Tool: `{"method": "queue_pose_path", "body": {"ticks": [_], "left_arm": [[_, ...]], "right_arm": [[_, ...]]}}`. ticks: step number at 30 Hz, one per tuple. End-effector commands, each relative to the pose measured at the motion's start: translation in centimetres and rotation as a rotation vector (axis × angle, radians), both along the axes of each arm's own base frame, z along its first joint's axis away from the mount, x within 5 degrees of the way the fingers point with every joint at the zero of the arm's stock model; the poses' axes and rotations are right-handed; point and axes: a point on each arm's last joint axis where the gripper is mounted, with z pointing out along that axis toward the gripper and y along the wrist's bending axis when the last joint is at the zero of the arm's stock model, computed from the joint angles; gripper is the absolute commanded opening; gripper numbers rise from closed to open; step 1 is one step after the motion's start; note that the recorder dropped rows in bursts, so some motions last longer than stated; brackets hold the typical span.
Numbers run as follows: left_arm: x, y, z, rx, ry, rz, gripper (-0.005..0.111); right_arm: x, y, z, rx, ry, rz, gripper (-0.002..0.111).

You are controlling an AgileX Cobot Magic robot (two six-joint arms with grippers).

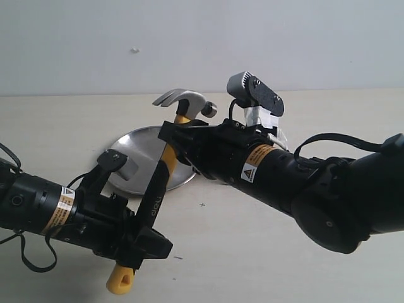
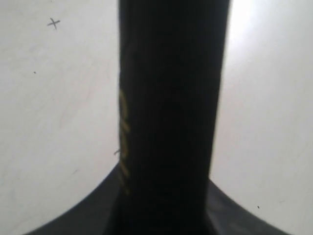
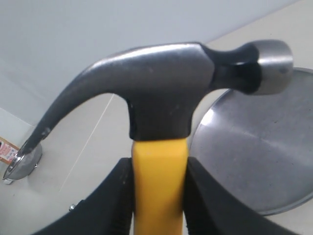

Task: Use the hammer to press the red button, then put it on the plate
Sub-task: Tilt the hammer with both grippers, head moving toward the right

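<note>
The hammer (image 1: 165,169) hangs tilted over the table, steel head (image 1: 186,101) up and yellow looped end (image 1: 120,278) down near the front edge. My left gripper (image 1: 144,235) is shut on the lower black grip, which fills the left wrist view (image 2: 168,112). Just under the head, my right gripper (image 1: 172,140) is shut on the yellow neck (image 3: 159,176), its fingers (image 3: 115,200) pressed to both sides. The silver plate (image 1: 136,148) lies behind and below the hammer, and its rim (image 3: 259,156) shows beside the head (image 3: 161,78). The red button is out of view.
The pale tabletop (image 1: 252,252) runs back to a light wall (image 1: 189,38). A small pen cross (image 1: 202,204) is marked right of the handle. In the right wrist view a small shiny metal object (image 3: 22,164) sits near the wall.
</note>
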Motion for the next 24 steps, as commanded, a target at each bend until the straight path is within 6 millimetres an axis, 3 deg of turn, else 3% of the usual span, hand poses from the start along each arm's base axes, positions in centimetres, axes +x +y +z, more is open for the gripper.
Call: {"method": "queue_pose_path", "body": {"ticks": [1,5,19,24], "left_arm": [[0.2,-0.3,1.0,-0.041,-0.044,0.009,0.0],[0.2,-0.3,1.8,-0.058,-0.074,0.013,0.0],[0.4,-0.1,3.7,-0.081,-0.148,0.046,0.0],[0.4,-0.1,3.7,-0.081,-0.147,0.051,0.0]], "right_arm": [[0.0,0.2,0.6,-0.008,-0.033,0.024,0.044],[0.0,0.2,0.4,-0.027,-0.011,0.026,0.051],[-0.5,-0.2,-0.1,-0.081,0.061,0.029,0.051],[-1.0,-0.5,-0.4,-0.089,0.076,0.027,0.063]]}}
